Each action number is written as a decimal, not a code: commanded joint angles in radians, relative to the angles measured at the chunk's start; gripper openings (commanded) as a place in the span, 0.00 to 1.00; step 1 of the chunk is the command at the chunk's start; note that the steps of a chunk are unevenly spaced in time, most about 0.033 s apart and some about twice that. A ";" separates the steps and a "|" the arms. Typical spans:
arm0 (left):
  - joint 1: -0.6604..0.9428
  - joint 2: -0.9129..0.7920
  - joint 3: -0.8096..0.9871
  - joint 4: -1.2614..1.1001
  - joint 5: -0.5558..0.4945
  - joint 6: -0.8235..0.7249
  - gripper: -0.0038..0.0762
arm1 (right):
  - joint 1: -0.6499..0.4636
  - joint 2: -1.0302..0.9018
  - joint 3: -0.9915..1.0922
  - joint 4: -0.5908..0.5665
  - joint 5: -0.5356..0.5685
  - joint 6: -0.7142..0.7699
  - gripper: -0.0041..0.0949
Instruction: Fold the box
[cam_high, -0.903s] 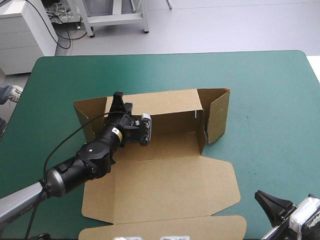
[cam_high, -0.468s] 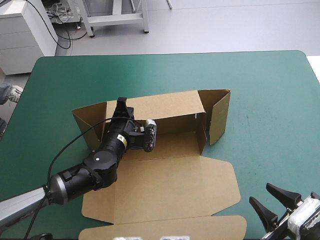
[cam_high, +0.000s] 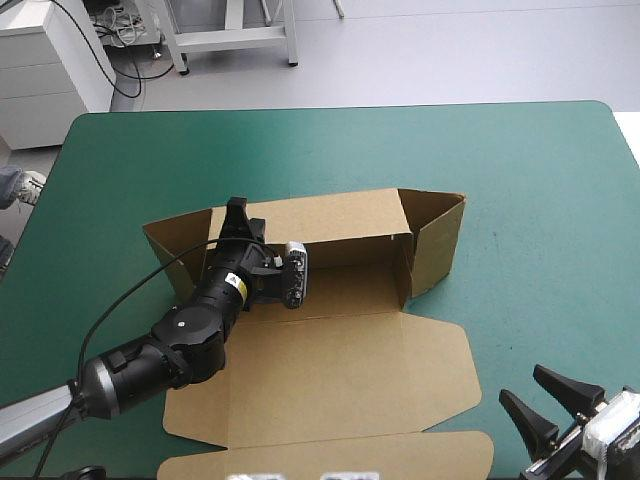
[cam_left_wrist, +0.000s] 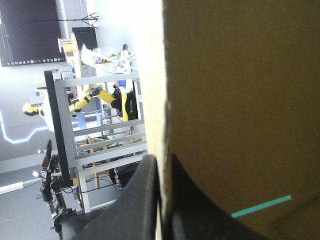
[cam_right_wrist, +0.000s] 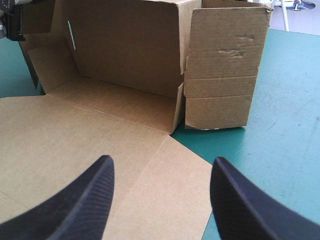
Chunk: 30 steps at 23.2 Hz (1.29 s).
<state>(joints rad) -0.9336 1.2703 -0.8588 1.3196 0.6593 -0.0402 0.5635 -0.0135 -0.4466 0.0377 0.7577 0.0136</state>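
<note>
The brown box (cam_high: 330, 365) lies in the middle of the teal-green table with its back wall (cam_high: 330, 215) raised and its lid panel flat toward the front edge. Both end flaps stand up, one on the left (cam_high: 172, 240), one on the right (cam_high: 438, 240). My left gripper (cam_high: 237, 208) is shut on the top edge of the back wall near its left end; in the left wrist view the black fingers (cam_left_wrist: 150, 172) pinch the board (cam_left_wrist: 240, 100). My right gripper (cam_high: 523, 386) stands open at the front right corner, off the box. Ahead of it (cam_right_wrist: 162, 167) lie the lid panel (cam_right_wrist: 65, 135) and the right flap (cam_right_wrist: 225, 65).
Another strip of brown board (cam_high: 320, 458) shows at the table's front edge, below the lid. Bare teal-green cover (cam_high: 540, 200) stretches to the right of the box and behind it.
My right gripper has gone from shut to open near the front right corner. My left gripper, still pinching the back wall, shifted slightly, and the right flap swung a little.
</note>
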 joint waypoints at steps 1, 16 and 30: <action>-0.010 -0.040 -0.019 -0.022 -0.007 0.000 0.04 | -0.007 0.025 -0.023 -0.007 -0.064 0.033 0.57; -0.081 -0.065 -0.019 -0.075 0.030 0.040 0.04 | -0.008 0.691 -0.565 -0.215 -0.037 0.123 0.57; -0.081 -0.065 -0.019 -0.075 0.029 0.040 0.04 | -0.087 1.319 -1.209 -0.209 0.111 0.014 0.57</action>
<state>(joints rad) -1.0032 1.2294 -0.8557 1.2426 0.7047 0.0000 0.5269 1.2458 -1.5231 -0.1930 0.8781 0.0790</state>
